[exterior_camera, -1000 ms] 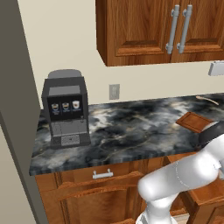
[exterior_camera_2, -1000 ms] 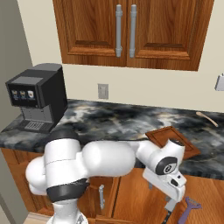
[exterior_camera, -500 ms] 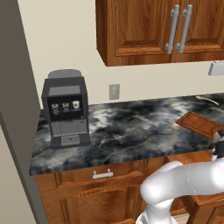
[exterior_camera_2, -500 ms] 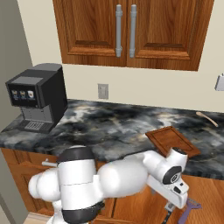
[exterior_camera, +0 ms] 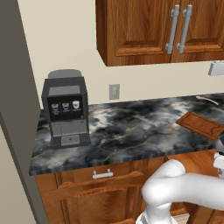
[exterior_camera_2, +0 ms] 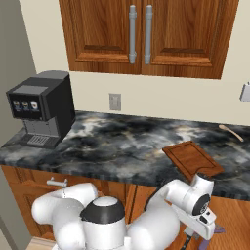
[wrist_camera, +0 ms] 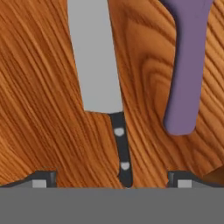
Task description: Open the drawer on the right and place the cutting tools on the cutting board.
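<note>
A short knife lies on the floor of the open drawer point(wrist_camera: 43, 109), with its silver blade point(wrist_camera: 94, 57) pointing away and its dark riveted handle point(wrist_camera: 121, 148) towards me. My gripper point(wrist_camera: 111, 180) is open and low over it, one fingertip on each side of the handle and clear of it. A purple-handled tool point(wrist_camera: 186, 74) lies just right of the knife. Up on the counter, the reddish-brown cutting board point(exterior_camera_2: 192, 159) point(exterior_camera: 202, 124) lies bare. My white hand point(exterior_camera_2: 204, 222) hangs below the counter edge, over the open drawer point(exterior_camera_2: 237, 219).
A black coffee machine point(exterior_camera: 65, 107) point(exterior_camera_2: 41, 110) stands at the counter's left end. A wooden utensil point(exterior_camera_2: 230, 132) lies near the back wall, right of the board. A shut drawer with a silver handle point(exterior_camera: 103, 174) sits below the left counter. Upper cabinets point(exterior_camera_2: 141, 34) hang overhead.
The arm has swung further right and the hand has sunk below the counter edge, down toward the drawer. The jaws have stayed wide apart.
</note>
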Motion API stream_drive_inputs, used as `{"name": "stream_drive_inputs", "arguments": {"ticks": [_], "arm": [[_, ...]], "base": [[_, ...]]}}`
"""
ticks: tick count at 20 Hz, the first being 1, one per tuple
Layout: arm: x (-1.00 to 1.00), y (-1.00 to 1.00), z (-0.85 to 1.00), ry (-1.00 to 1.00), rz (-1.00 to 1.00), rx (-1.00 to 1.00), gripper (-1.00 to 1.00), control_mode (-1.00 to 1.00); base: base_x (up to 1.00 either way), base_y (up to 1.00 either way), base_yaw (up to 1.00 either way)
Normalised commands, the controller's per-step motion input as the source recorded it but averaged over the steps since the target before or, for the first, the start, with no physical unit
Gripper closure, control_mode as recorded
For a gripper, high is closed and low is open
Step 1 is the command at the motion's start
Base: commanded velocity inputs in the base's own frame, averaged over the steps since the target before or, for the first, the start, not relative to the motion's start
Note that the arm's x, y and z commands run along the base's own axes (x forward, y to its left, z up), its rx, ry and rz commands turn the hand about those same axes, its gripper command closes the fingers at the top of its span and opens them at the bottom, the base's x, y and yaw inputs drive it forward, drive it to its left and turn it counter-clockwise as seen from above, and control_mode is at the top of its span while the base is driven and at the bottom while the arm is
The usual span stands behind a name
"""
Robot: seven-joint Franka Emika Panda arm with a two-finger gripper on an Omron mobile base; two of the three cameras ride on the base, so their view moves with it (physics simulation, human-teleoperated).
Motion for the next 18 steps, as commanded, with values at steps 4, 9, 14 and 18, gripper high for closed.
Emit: {"name": "stream_drive_inputs", "arguments": {"ticks": [4,9,14,18], "arm": [[0.00,-0.14,-0.35,0.00,0.00,0.00,-1.00,-1.00],[0.00,-0.21,-0.34,0.00,0.00,0.00,-1.00,-1.00],[-0.07,-0.13,-0.24,0.00,0.00,0.00,-1.00,-1.00],[-0.20,0.00,-0.17,0.00,0.00,0.00,-1.00,-1.00]], "base": [[0.00,0.00,0.00],[0.00,0.00,0.00],[0.00,0.00,0.00],[0.00,0.00,0.00]]}}
